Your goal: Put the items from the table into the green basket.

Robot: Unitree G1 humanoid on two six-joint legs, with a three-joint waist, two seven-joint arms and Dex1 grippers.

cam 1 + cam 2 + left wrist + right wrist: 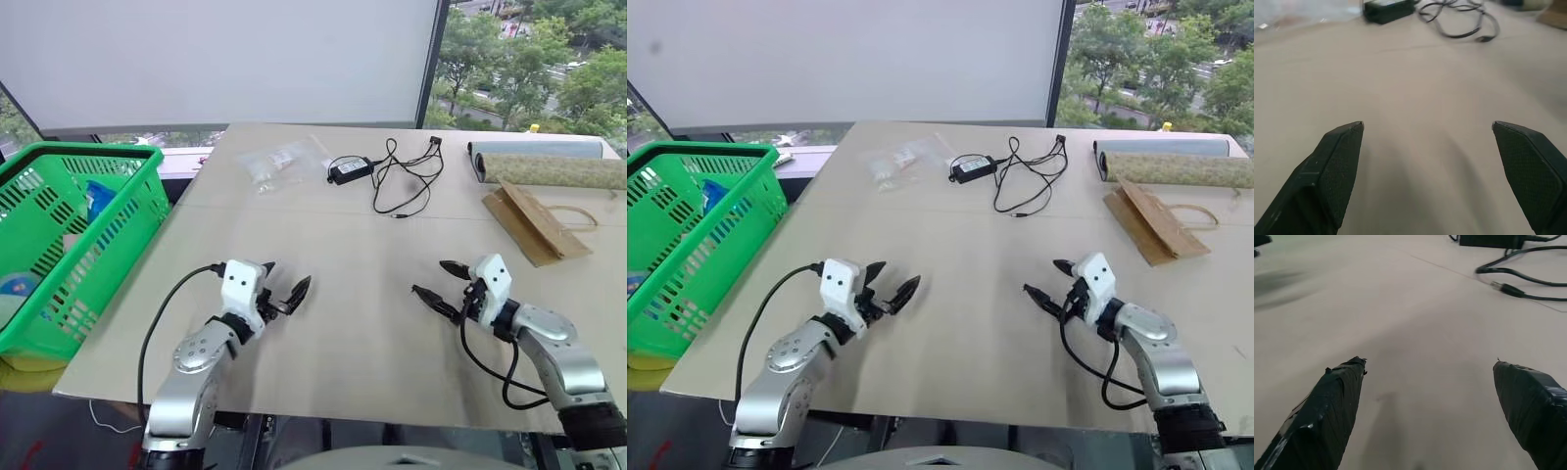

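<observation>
In the left eye view, your left claw (286, 283) and right claw (438, 281) both hang just above the near part of the table (353, 245), each spread wide and holding nothing. The green basket (69, 235) stands off the table's left edge, touching or just beside it, and it already holds goods: something blue (98, 199) shows inside against the far wall, with a pale round thing lower down. Near the table's far edge lie a clear plastic bag (277, 162), a black power adapter (350, 168) with its tangled cable (407, 176), and, toward the far right corner, a rolled mat (549, 162) and a brown paper bag (534, 223).

The right eye view gives you the same layout; the bare stretch between the two claws carries no goods at all.

In the left wrist view, your left claw's fingers (1337, 171) stand far apart over bare table, with the adapter ahead near the far edge.

In the right wrist view, your right claw's fingers (1332, 416) are equally wide apart and empty, the cable lying ahead.

Judging from this, the placing step looks finished and the arms are still moving. If the far-edge clutter counts as items, your next move is a long reach toward the plastic bag with the left claw; otherwise the task looks complete.
</observation>
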